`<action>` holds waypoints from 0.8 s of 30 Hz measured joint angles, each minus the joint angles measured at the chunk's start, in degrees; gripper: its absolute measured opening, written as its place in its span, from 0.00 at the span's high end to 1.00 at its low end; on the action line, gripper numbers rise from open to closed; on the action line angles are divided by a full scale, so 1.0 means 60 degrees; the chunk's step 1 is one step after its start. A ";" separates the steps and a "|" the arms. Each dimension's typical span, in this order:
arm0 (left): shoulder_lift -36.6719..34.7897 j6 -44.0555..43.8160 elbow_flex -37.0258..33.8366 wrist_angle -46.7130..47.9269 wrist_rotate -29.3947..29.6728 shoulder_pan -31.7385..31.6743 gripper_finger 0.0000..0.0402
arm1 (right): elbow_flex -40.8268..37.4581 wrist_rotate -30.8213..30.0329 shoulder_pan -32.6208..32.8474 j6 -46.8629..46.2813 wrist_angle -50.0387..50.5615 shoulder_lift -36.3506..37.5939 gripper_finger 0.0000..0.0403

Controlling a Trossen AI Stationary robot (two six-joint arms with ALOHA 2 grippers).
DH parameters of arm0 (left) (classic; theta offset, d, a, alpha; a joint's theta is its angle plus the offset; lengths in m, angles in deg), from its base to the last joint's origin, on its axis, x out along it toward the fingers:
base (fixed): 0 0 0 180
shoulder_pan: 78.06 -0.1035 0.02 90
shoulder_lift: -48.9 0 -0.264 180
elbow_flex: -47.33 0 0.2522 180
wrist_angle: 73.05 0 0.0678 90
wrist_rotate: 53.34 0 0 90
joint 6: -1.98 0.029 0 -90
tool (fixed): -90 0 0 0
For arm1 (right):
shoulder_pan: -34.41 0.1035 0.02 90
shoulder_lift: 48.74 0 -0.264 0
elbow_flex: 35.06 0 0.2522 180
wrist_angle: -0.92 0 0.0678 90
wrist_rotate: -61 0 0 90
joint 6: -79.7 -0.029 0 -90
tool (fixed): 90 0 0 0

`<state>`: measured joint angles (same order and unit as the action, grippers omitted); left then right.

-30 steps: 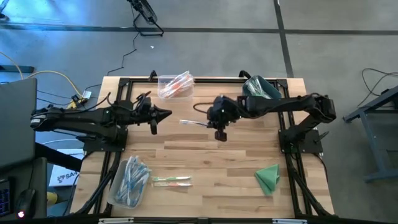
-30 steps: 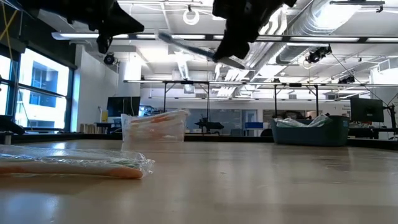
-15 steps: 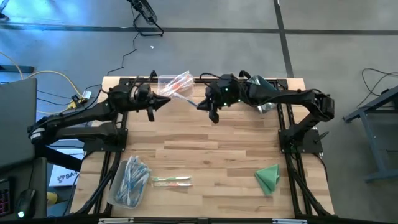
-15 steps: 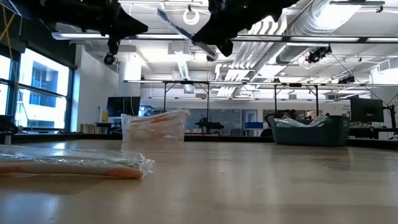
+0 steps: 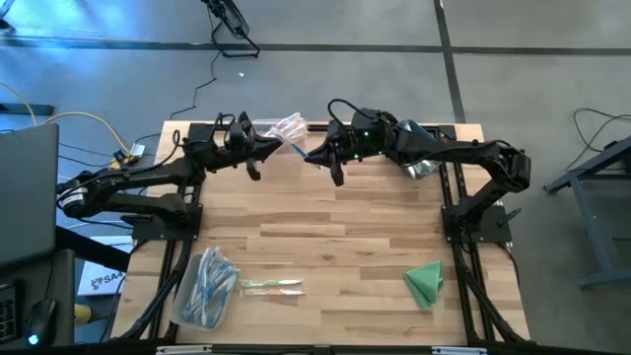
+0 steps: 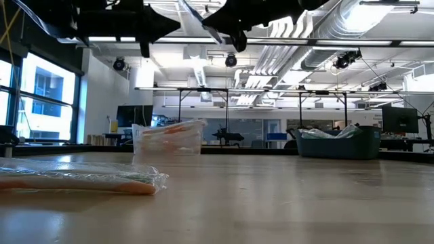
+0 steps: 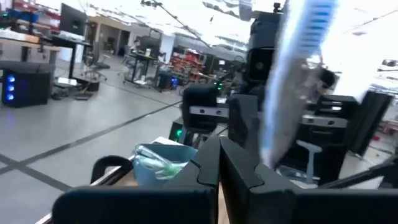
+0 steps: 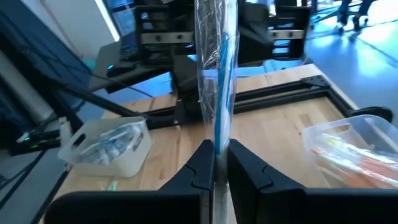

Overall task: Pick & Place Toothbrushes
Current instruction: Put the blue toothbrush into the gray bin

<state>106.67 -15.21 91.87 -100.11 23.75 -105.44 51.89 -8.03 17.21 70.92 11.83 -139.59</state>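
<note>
Two arms are reaching toward each other over the far edge of the desk point(image 5: 345, 227) in the high view. The right claw point(image 5: 314, 157) is pinching a blue wrapped toothbrush point(image 5: 296, 149) beside the clear bin point(image 5: 281, 128), having carried it there from mid-desk a second ago. The left claw point(image 5: 278, 148), pressed together, has swung up to meet it.

In the low view, both claws are hanging high above the bin.

In the left wrist view, the toothbrush point(image 7: 292, 74) is standing blurred.

In the right wrist view, it is rising upright between the fingers point(image 8: 202, 165), blue in clear wrap.
</note>
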 joint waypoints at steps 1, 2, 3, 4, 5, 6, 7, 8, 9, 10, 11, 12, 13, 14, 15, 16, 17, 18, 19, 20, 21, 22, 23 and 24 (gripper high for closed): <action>0.0006 -0.0002 -0.0003 0.0053 0.0065 0.0000 1.00 | 0.0000 0.0155 -0.0038 0.0011 0.0003 0.0000 0.96; -0.0002 -0.0005 -0.0003 0.0082 0.0075 0.0000 0.99 | 0.0000 0.0247 -0.0067 0.0079 0.0000 0.0000 0.96; -0.0005 -0.0065 -0.0003 0.0100 0.0090 0.0000 0.97 | 0.0000 0.0275 -0.0075 0.0160 -0.0001 0.0000 0.96; -0.0005 -0.0178 -0.0003 0.0110 0.0105 0.0000 0.95 | 0.0000 0.0280 -0.0077 0.0211 -0.0026 0.0000 0.96; -0.0002 -0.0244 -0.0003 0.0103 0.0133 0.0000 0.92 | 0.0000 0.0284 -0.0111 0.0224 -0.0091 0.0000 0.96; -0.0002 -0.0304 -0.0003 0.0055 0.0238 0.0000 0.89 | 0.0000 0.0310 -0.0150 0.0230 -0.0180 0.0000 0.96; -0.0002 -0.0425 -0.0003 -0.0001 0.0417 0.0003 0.86 | 0.0000 0.0327 -0.0167 0.0242 -0.0260 0.0000 0.96; -0.0008 -0.0448 -0.0003 -0.0018 0.0512 0.0000 0.83 | 0.0000 0.0311 -0.0172 0.0257 -0.0339 0.0000 0.96; -0.0009 -0.0473 -0.0003 -0.0004 0.0539 0.0000 0.79 | 0.0001 0.0265 -0.0177 0.0316 -0.0416 0.0000 0.96; -0.0009 -0.0495 -0.0001 0.0008 0.0542 0.0000 0.77 | 0.0000 0.0251 -0.0177 0.0419 -0.0487 0.0000 0.96; -0.0009 -0.0502 -0.0002 0.0009 0.0548 0.0000 0.74 | 0.0001 0.0254 -0.0164 0.0475 -0.0570 -0.0007 0.96; -0.0009 -0.0503 -0.0003 0.0003 0.0537 0.0000 0.72 | 0.0004 0.0259 -0.0142 0.0484 -0.0669 -0.0041 0.96; -0.0009 -0.0543 -0.0003 0.0000 0.0490 0.0000 0.71 | 0.0004 0.0262 -0.0133 0.0494 -0.0733 -0.0057 0.96; -0.0009 -0.0631 -0.0003 0.0000 0.0390 0.0000 0.69 | 0.0004 0.0255 -0.0130 0.0505 -0.0741 -0.0064 0.96; -0.0009 -0.0681 -0.0001 -0.0023 0.0215 0.0000 0.69 | 0.0003 0.0198 -0.0126 0.0524 -0.0735 -0.0072 0.96; -0.0009 -0.0681 -0.0002 -0.0035 0.0071 0.0003 0.68 | 0.0004 0.0032 -0.0128 0.0604 -0.0736 -0.0073 0.96; -0.0009 -0.0681 -0.0003 -0.0046 -0.0046 0.0004 0.68 | 0.0004 -0.0148 -0.0135 0.0718 -0.0736 -0.0073 0.96; -0.0009 -0.0683 -0.0003 -0.0061 -0.0122 0.0004 0.68 | 0.0004 -0.0247 -0.0139 0.0783 -0.0759 -0.0073 0.96; -0.0005 -0.0684 -0.0002 -0.0109 -0.0219 0.0004 0.68 | 0.0004 -0.0277 -0.0146 0.0810 -0.0798 -0.0073 0.96; -0.0005 -0.0684 -0.0003 -0.0217 -0.0283 0.0004 0.68 | 0.0004 -0.0274 -0.0152 0.0811 -0.0831 -0.0073 0.96; -0.0005 -0.0684 -0.0003 -0.0364 -0.0314 0.0004 0.68 | 0.0004 -0.0256 -0.0177 0.0801 -0.0846 -0.0073 0.96; -0.0005 -0.0684 -0.0003 -0.0499 -0.0340 0.0004 0.68 | 0.0004 -0.0251 -0.0217 0.0778 -0.0841 -0.0073 0.96; -0.0005 -0.0688 -0.0003 -0.0624 -0.0361 0.0004 0.68 | 0.0004 -0.0224 -0.0217 0.0748 -0.0793 -0.0073 0.96; -0.0005 -0.0686 -0.0003 -0.0723 -0.0374 0.0004 0.68 | 0.0004 -0.0215 -0.0217 0.0750 -0.0712 -0.0073 0.96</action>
<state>106.63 -19.33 91.86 -104.45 21.50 -105.42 51.91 -9.31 15.91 75.42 7.56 -140.03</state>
